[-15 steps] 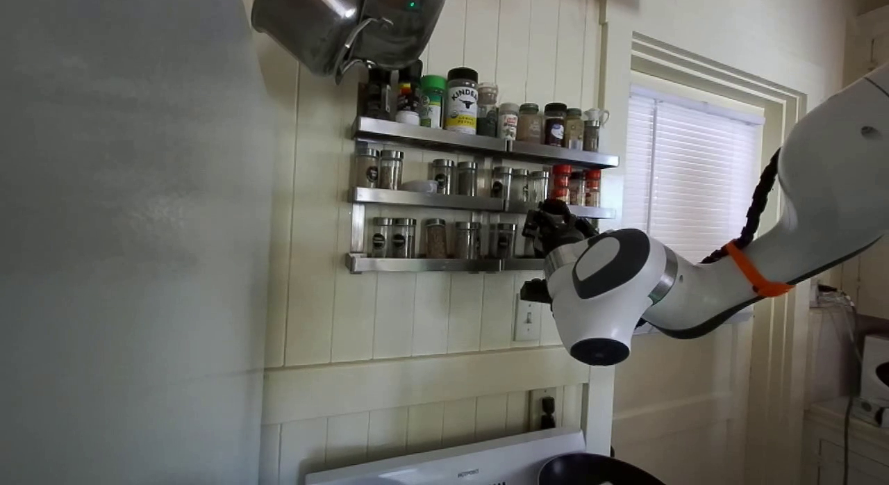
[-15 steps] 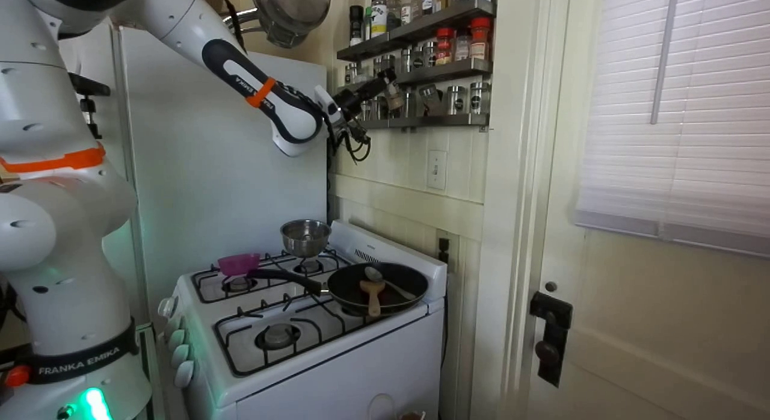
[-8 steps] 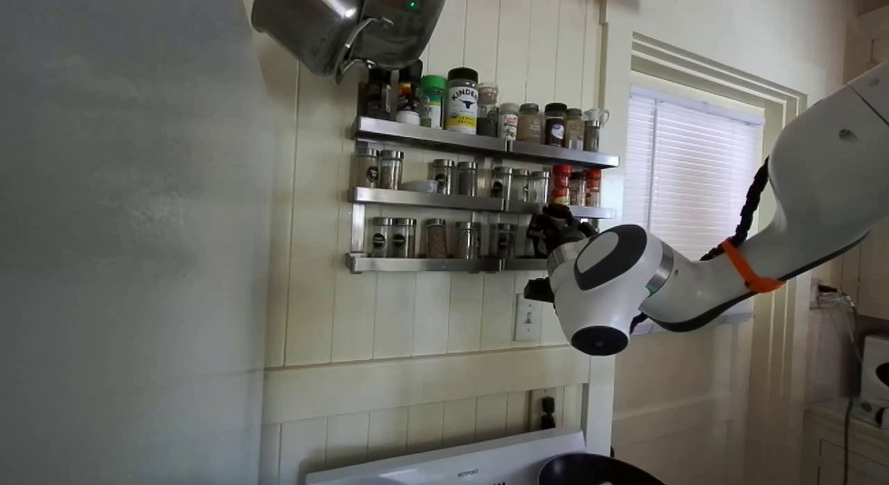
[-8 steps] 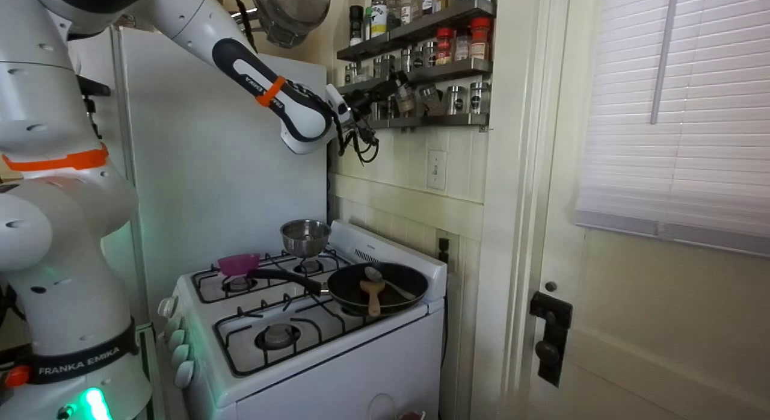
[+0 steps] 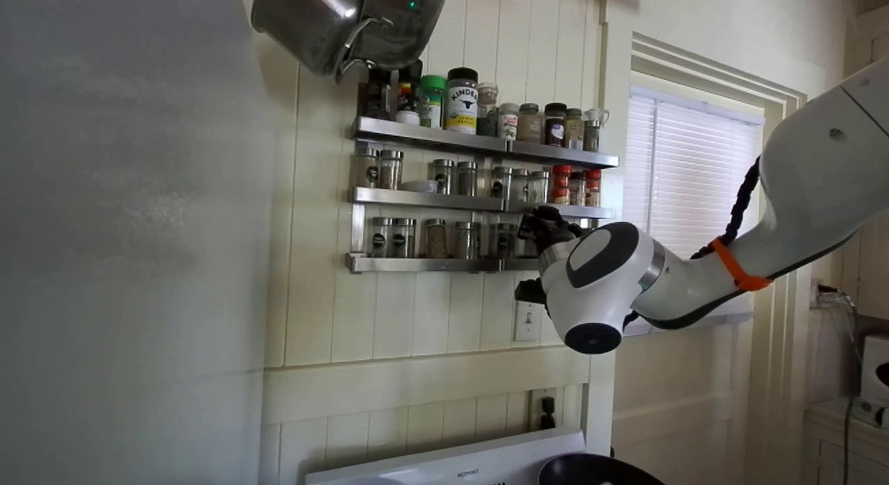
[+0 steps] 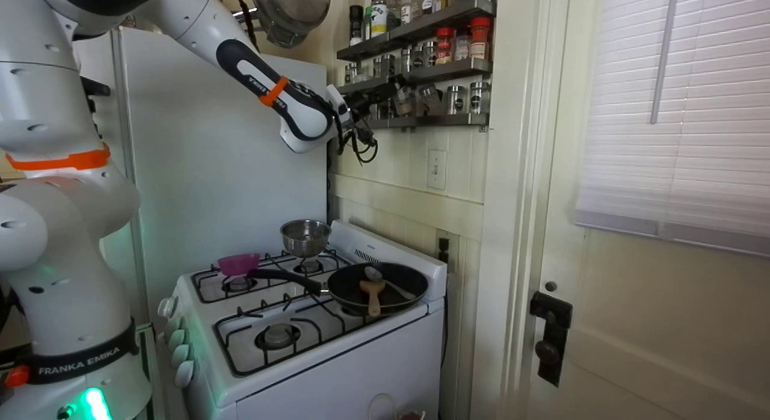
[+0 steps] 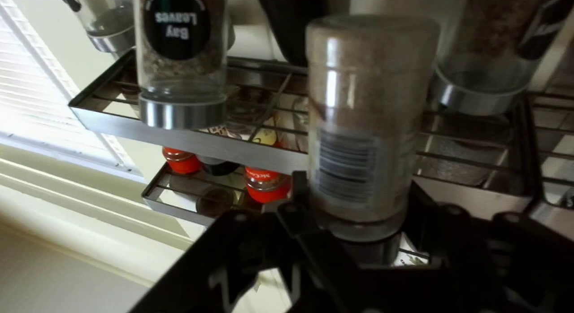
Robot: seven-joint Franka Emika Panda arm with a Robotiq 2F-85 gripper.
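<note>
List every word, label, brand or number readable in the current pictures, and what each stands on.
"Bay Leaves", upside down: glass jar in the wrist view.
"McCo", rest unclear: red-lidded jar.
"KINDE" and, faintly, "LEMON PEPPER": tall bottle.
"FRANKA EMIKA": robot's base.
"HOTPOINT", small: stove.
Too small or blurred: print beside the barcode on the held jar, lettering on the arm, labels on most other jars.

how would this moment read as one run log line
gripper: closed around barcode-labelled jar | position: by lowest wall shelf | nearby: Bay Leaves jar | shelf contact: unclear | stove: frying pan on top
</note>
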